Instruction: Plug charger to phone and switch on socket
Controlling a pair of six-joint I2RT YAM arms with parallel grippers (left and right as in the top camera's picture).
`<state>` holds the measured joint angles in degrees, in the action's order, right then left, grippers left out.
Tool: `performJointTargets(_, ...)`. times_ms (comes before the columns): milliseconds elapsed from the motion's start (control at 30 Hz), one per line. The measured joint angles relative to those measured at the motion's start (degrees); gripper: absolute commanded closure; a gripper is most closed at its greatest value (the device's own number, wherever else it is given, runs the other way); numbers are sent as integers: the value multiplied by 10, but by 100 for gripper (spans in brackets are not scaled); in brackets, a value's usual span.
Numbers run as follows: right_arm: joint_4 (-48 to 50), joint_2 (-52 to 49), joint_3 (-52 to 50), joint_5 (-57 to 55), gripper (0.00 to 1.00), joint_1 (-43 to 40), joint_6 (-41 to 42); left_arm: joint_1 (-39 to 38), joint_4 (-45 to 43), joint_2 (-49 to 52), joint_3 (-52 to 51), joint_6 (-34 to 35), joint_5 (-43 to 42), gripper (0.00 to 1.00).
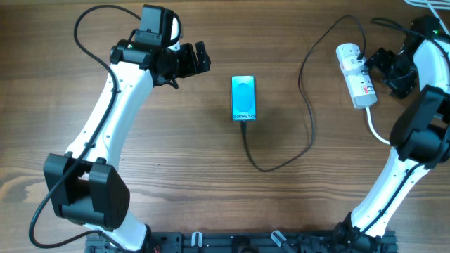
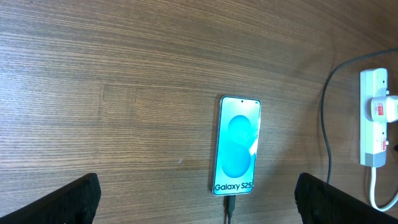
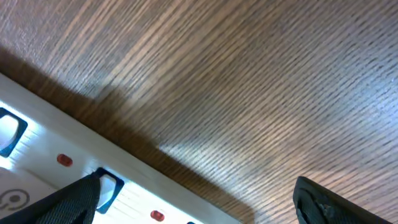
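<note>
Closest to me, along the near edge of the table (image 1: 211, 211), the two arms rise from their bases, the left arm (image 1: 116, 112) reaching up the left side and the right arm (image 1: 397, 176) up the right. Next out lies the slack of the charger (image 1: 267, 170), a thin black cable looped on the wood just right of the middle. One end runs up to the near end of the phone (image 1: 243, 98), where its small plug tip (image 2: 229, 208) meets the edge below the white band of text; I can't tell whether it is pushed fully home. The phone lies flat in the middle of the table, its teal screen up, well apart from both pincers. From the loop the cable climbs on the right toward the far edge, then bends toward the socket (image 1: 356, 77). The socket lies at the far right with a white adapter (image 1: 348, 53) plugged in near its far end and a thick white cord (image 1: 376, 128) trailing back toward me. The right pincer (image 1: 377, 70) hangs just beside the socket's right flank, released and grasping nothing. Its fingers (image 3: 336, 199) are spread wide, with the strip's edge and a red switch (image 3: 64, 160) showing between them. Farthest out on the left, the left pincer (image 1: 200, 59) hovers released too, fingers (image 2: 68, 202) wide apart, pointed toward the phone and holding nothing.
</note>
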<state>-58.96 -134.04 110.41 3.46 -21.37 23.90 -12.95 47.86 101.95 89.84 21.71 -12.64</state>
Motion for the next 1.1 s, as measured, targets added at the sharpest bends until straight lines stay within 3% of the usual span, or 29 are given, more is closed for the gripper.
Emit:
performJointTargets(700, -90, 13, 2, 36, 0, -2, -4, 0, 0, 0, 0, 0, 0, 0)
performJointTargets(1100, -192, 359, -3, 35, 0, 5, -9, 0, 0, 0, 0, 0, 0, 0)
